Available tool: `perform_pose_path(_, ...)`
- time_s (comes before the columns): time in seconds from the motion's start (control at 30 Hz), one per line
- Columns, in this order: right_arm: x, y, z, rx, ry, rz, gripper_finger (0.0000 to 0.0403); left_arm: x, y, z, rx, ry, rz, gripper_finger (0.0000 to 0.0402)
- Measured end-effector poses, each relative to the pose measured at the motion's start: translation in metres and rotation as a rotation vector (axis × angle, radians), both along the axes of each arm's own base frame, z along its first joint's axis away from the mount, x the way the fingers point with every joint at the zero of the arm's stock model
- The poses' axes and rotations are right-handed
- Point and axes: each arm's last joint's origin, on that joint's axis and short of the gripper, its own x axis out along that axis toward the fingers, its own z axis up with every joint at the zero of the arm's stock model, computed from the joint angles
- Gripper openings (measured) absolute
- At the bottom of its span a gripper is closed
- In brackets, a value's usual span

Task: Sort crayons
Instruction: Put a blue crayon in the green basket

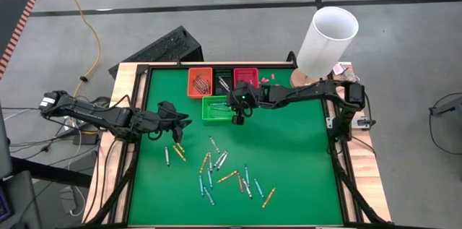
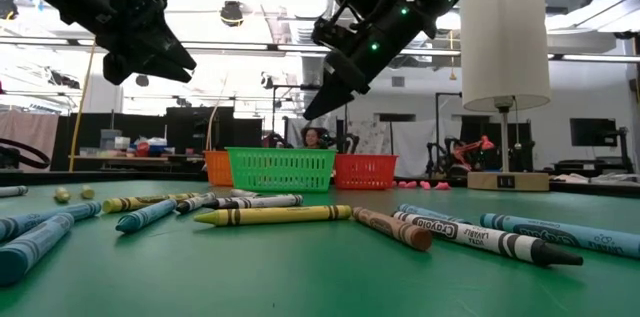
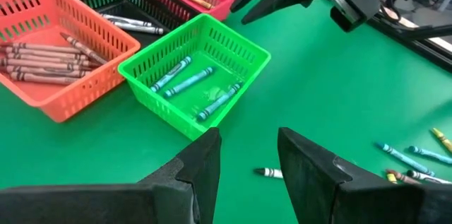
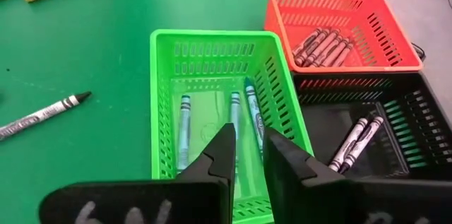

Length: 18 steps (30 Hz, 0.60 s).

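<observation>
A green counter (image 1: pixel 303 157) seen from above, with two dark robot arms reaching in from the left and right edges. Four small baskets sit at upper centre: an orange basket (image 1: pixel 200 81), a black basket (image 1: pixel 223 81), a red basket (image 1: pixel 246 77), and a green basket (image 1: pixel 215 109) just below them. The right end effector (image 4: pixel 246 155) hovers directly over the green basket, its fingers a narrow gap apart with nothing visible between them; three blue-teal crayons (image 4: pixel 239 118) lie inside the basket beneath it. The step in hand looks like dropping a blue crayon into the green basket. To do it well, the fingers should stay high over the basket so nothing catches the rim. The right arm stretches in from the right edge, elbow bent, wrist angled down toward the basket. The left end effector (image 3: pixel 248 160) hangs above the counter at centre left, fingers apart and empty, pointed toward the baskets; a grey crayon (image 3: pixel 268 173) lies on the counter beneath it. Loose crayons (image 1: pixel 216 167) in yellow, blue, grey and reddish colours are scattered across the lower centre of the counter, still unsorted. Brown crayons already fill the orange basket, and grey ones lie in the black basket.
</observation>
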Motion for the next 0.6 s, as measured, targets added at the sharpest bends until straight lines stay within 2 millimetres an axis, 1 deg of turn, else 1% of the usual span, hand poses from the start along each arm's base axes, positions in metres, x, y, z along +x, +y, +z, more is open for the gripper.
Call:
perform_pose_path(0.1,0.001,0.007,0.001,0.011,-0.001,0.038,0.0068,0.000,-0.001,0.000,-0.012,0.002,-0.023,0.0131)
perform_pose_path(0.2,0.002,0.020,0.003,0.038,-0.013,0.109,0.0069,0.000,-0.001,0.000,-0.024,0.004,-0.047,0.0131)
perform_pose_path(0.33,0.004,0.042,0.002,0.071,-0.003,0.187,0.0069,0.000,-0.002,0.000,-0.033,0.003,-0.046,0.0131)
perform_pose_path(0.47,0.006,0.069,0.002,0.049,-0.010,0.274,0.0069,0.000,-0.002,0.000,-0.032,0.003,-0.046,0.0131)
perform_pose_path(0.53,0.009,0.080,0.003,0.044,-0.044,0.302,0.0069,0.000,-0.001,0.000,-0.031,0.002,-0.044,0.0131)
perform_pose_path(0.6,0.015,0.089,0.002,0.078,-0.097,0.288,0.0069,0.000,-0.001,0.000,-0.030,0.002,-0.043,0.0131)
